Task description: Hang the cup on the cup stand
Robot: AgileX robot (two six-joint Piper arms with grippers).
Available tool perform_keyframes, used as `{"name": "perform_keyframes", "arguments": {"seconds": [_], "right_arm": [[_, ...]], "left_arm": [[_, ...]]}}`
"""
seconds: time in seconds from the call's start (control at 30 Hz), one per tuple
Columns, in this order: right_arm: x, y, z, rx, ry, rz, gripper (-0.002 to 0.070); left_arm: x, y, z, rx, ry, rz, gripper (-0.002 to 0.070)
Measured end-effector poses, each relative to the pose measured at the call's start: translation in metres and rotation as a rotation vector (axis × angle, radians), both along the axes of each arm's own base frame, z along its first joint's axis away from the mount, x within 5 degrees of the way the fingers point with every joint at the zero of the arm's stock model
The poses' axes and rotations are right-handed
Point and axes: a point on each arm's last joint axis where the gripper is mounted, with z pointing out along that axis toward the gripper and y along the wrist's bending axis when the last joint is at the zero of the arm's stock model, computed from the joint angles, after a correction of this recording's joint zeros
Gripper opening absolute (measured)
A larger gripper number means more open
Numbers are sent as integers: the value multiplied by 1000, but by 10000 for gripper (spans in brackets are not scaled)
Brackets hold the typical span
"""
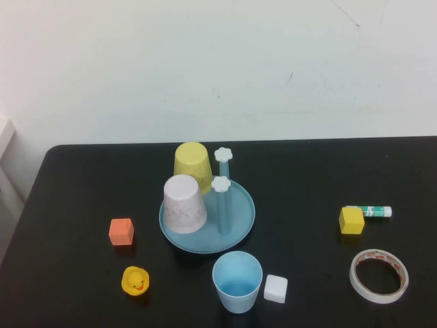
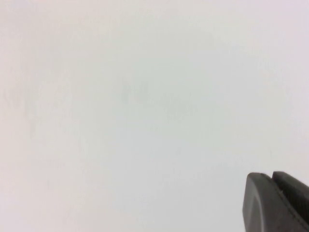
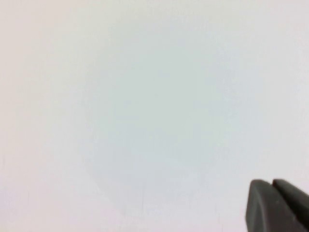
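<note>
The light blue cup (image 1: 237, 281) stands upright, mouth up, on the black table near its front edge, just in front of the cup stand (image 1: 239, 220). The stand is a round teal dish with blue pegs (image 1: 222, 205) topped by white flower knobs. A yellow cup (image 1: 192, 167) and a pale pink-white cup (image 1: 184, 203) hang upside down on it. Neither arm shows in the high view. My left gripper (image 2: 271, 180) and my right gripper (image 3: 271, 185) each face a blank white wall, fingers pressed together, holding nothing.
An orange cube (image 1: 121, 231) and a yellow rubber duck (image 1: 135, 281) lie left of the stand. A white cube (image 1: 275, 288) sits beside the blue cup. A yellow cube (image 1: 351, 221), a glue stick (image 1: 370, 211) and a tape roll (image 1: 379, 275) lie at the right.
</note>
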Motion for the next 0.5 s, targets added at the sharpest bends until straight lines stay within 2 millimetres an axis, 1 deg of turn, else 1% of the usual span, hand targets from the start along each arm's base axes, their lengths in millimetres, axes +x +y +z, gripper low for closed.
{"name": "perform_keyframes", "arguments": {"seconds": [0.13,0.27,0.33,0.37,0.43,0.5], "right_arm": [[-5,-1,9,-8,-118,-13,0],[-6,-2,10,-26,-129,-35,0],[-5,-1,11,-32,-108,-36,0],[-5,-1,14,-39,-82,-37,0],[-5,0,25,-66,-10,-36,0],[-5,0,44,-98,74,-37,0]], "left_arm": [[-5,1,8,-13,-98,-1,-1],[-6,1,10,-13,-124,0,-1],[-4,0,10,-4,-70,0,-1],[-3,0,11,8,-14,1,-1],[-5,-1,26,58,84,12,-1],[-12,1,46,99,158,34,-1]]}}
